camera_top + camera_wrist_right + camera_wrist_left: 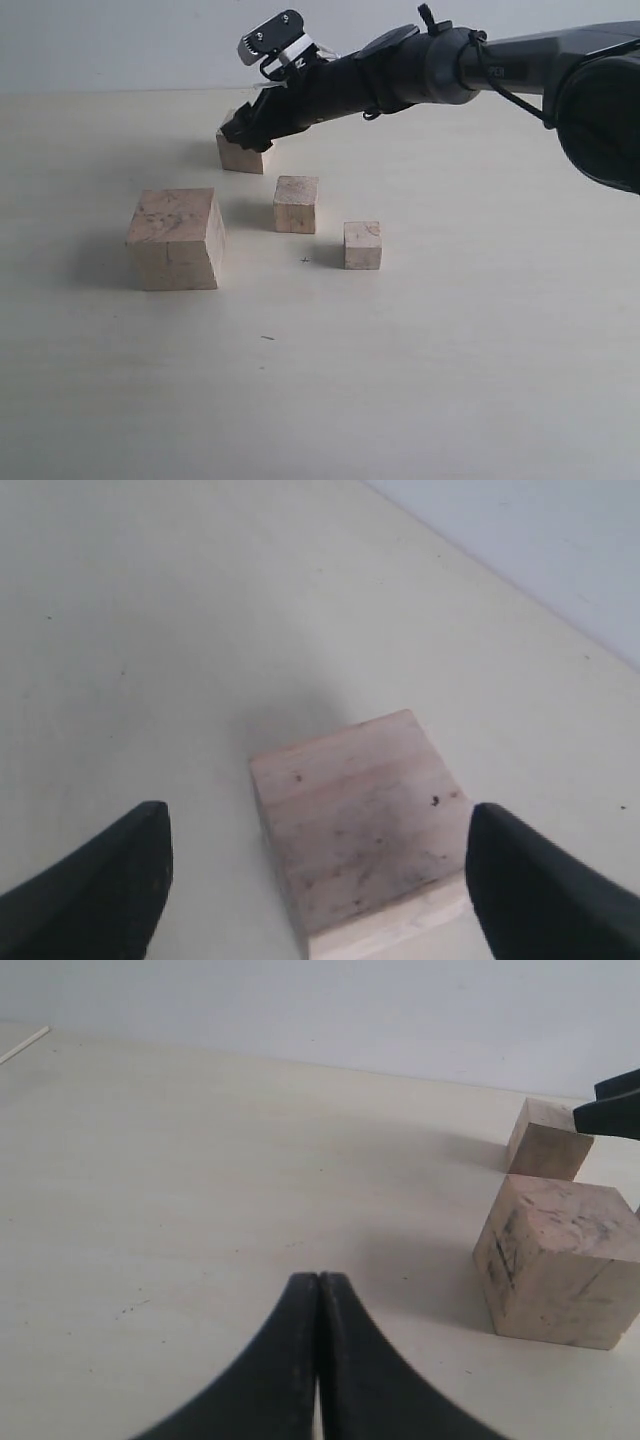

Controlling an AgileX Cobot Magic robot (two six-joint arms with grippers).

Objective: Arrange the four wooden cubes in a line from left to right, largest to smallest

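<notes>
Four pale wooden cubes stand on the table. The largest cube (pixel 175 238) (pixel 560 1260) is at the front left. A mid-sized cube (pixel 241 155) (pixel 545 1142) (pixel 360 815) sits behind it. Another cube (pixel 296 204) is in the middle, and the smallest cube (pixel 363 245) is to its right. My right gripper (pixel 246 128) (pixel 316 822) is open and straddles the rear mid-sized cube, a finger on each side, neither clearly touching it. My left gripper (pixel 318 1280) is shut on nothing, well above bare table left of the largest cube, and is out of the exterior view.
The right arm (pixel 420 65) reaches in from the right above the back of the table (pixel 450 380). The tips of the right gripper's fingers (pixel 608 1108) show by the rear cube. A pale wall runs behind the table.
</notes>
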